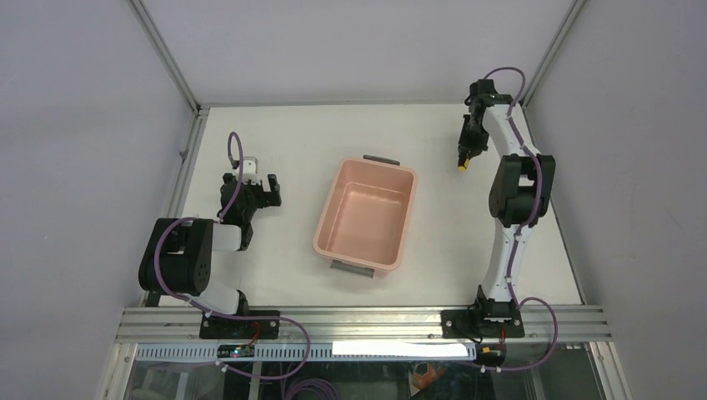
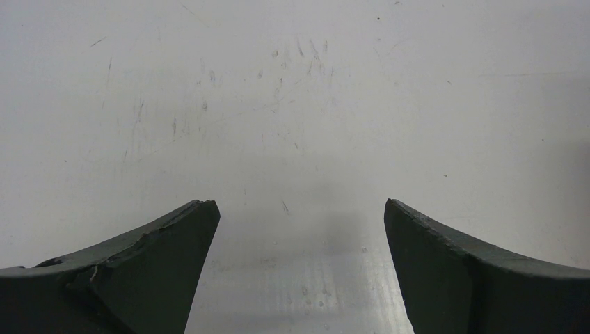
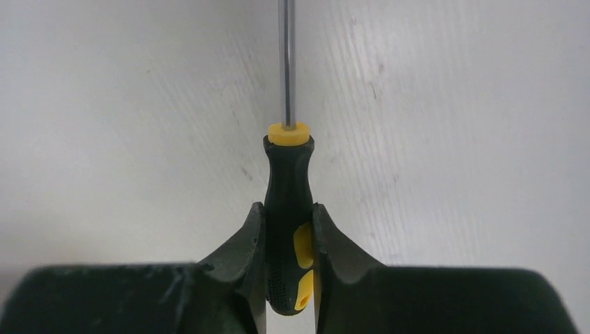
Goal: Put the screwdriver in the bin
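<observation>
The screwdriver (image 3: 287, 202), with its black-and-yellow handle and thin metal shaft, is held above the white table straight ahead in the right wrist view. My right gripper (image 3: 287, 209) is shut on its handle, one finger pressed against each side. From above, that gripper (image 1: 463, 158) points down at the back right of the table, with a yellow bit of the screwdriver (image 1: 461, 167) showing under it. The salmon-pink bin (image 1: 402, 218) stands apart, in the middle of the table, and holds nothing. To the left of the bin, my left gripper (image 1: 268, 187) is open with only bare table between its fingers (image 2: 167, 236).
Metal frame rails (image 1: 188, 146) run along the table's left and right edges, with grey walls beyond. A grey handle (image 1: 381, 158) sticks out at the bin's far end and another at its near end. The arm bases sit on the aluminium rail (image 1: 358, 321) in front.
</observation>
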{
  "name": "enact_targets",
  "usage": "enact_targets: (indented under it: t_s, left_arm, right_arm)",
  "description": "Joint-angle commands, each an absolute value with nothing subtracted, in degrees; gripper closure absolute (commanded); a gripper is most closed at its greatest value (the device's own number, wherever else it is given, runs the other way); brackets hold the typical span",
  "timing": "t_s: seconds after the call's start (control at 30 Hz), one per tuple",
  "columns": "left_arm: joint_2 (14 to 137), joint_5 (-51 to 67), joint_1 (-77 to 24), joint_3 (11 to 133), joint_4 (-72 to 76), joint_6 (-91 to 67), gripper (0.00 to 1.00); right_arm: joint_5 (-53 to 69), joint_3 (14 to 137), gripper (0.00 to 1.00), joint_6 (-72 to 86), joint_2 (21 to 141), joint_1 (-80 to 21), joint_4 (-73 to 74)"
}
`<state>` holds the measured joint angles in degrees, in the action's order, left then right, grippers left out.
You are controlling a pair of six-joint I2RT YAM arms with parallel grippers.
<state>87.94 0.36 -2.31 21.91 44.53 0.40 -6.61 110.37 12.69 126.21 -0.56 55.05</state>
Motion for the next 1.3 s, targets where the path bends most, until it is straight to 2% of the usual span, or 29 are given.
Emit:
enact_targets:
  t_s: [0.0,0.3,0.67,0.97,1.27]
  left_arm:
    - [86.39,0.79,-2.79,21.97,46.06,-0.53,0.01]
    - [86.4,0.79,-2.74,21.97,46.08,-0.53,0.01]
    - [86.39,0.76,-2.79,21.97,46.05,-0.53,0.01]
    - [86.35,0.77,-2.73,21.97,46.05,-0.53,0.01]
    - [86.33,0.76,-2.75,21.97,46.05,-0.53,0.01]
  right_arm:
    - [-6.28,115.15,1.0,13.79,111.94,-0.61,61.94]
    - [-11.7,116.87,1.0,17.01,98.87,-10.67,69.75]
    - [-15.36,120.49,1.0,23.84,94.88,-38.96,71.09]
    - [-18.39,96.6,1.0,28.21,85.8,-53.52,55.95]
    - [-15.6,74.73,1.0,38.13,80.85,-59.3,43.46]
